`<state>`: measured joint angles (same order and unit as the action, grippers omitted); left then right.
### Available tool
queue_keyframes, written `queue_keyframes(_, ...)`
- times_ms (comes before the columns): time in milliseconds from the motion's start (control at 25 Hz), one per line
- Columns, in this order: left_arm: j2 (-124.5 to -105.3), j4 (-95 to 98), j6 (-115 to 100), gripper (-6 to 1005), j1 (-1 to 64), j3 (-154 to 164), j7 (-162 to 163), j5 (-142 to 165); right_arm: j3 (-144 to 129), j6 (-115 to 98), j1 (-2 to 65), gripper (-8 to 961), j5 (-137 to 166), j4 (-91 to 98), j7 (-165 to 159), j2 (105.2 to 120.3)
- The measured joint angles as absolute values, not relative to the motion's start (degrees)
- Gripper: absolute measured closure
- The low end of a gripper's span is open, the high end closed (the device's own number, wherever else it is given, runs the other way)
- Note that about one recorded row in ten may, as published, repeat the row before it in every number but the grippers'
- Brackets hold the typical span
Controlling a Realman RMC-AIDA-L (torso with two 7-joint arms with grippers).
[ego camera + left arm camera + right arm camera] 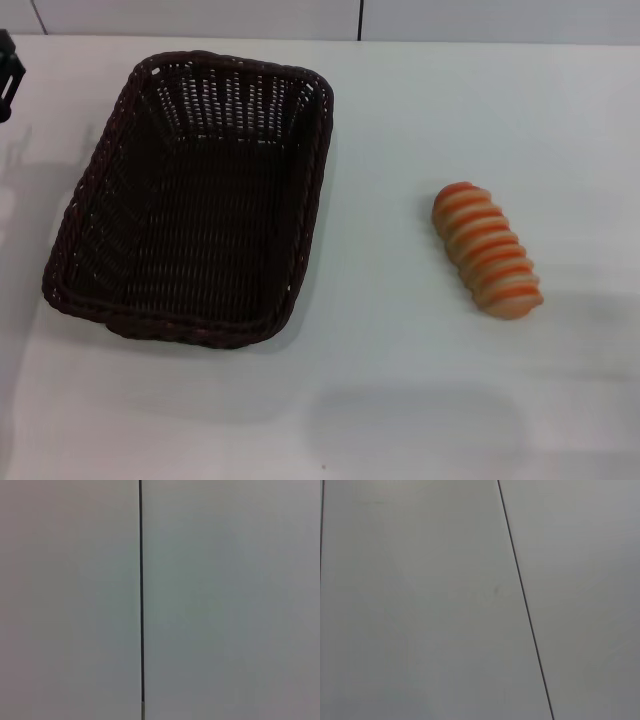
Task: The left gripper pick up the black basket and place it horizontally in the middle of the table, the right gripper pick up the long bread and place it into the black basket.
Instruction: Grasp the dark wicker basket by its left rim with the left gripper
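Note:
The black basket point(205, 225) lies empty on the left half of the white table point(400, 400), its long side running away from me and leaning slightly to the right. The long bread point(487, 250), ridged in orange and cream, lies on the table to the right of the basket and well apart from it. A black part of my left gripper point(8, 75) shows at the far left edge, beyond the basket's far left corner and not touching it. My right gripper is out of view. Both wrist views show only grey panels.
The table's far edge meets a grey panelled wall point(200, 15). A dark vertical seam point(141, 600) crosses the left wrist view and a slanted seam point(525, 605) crosses the right wrist view. A faint shadow point(415, 430) lies on the table near the front.

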<state>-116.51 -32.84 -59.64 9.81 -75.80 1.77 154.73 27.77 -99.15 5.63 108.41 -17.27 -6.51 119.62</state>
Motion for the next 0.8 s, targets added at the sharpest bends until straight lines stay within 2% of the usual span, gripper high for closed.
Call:
queue_keyframes(120,-115.41,-41.38,-51.15,205,7.44,-76.40,0.37,155.23,27.77,-99.19,5.54,201,108.43,-17.31,-6.50,119.62)
queue_keyframes(440,-115.85,-46.35,-47.27,223,5.32,-79.35,0.44,158.50,27.78,-99.00,5.48,201,108.46,-17.31,-6.69,119.60)
queue_keyframes(520,-114.88,-57.86,-34.63,227,1.85,-80.25,0.20,162.36,27.77,-98.98,5.57,201,108.46,-17.20,-7.16,119.50)
queue_keyframes(680,-114.61,-61.43,-31.10,235,0.77,-80.62,0.03,163.52,27.77,-98.85,5.67,201,108.45,-17.13,-7.23,119.40)
queue_keyframes(720,-112.69,-77.76,-13.42,238,-2.13,-82.00,0.02,165.21,27.78,-98.84,5.65,201,108.48,-17.16,-7.24,119.36)
queue_keyframes(800,-112.69,-77.76,-13.42,242,-2.13,-82.00,0.02,165.21,27.77,-98.84,5.65,201,108.49,-17.17,-7.24,119.35)
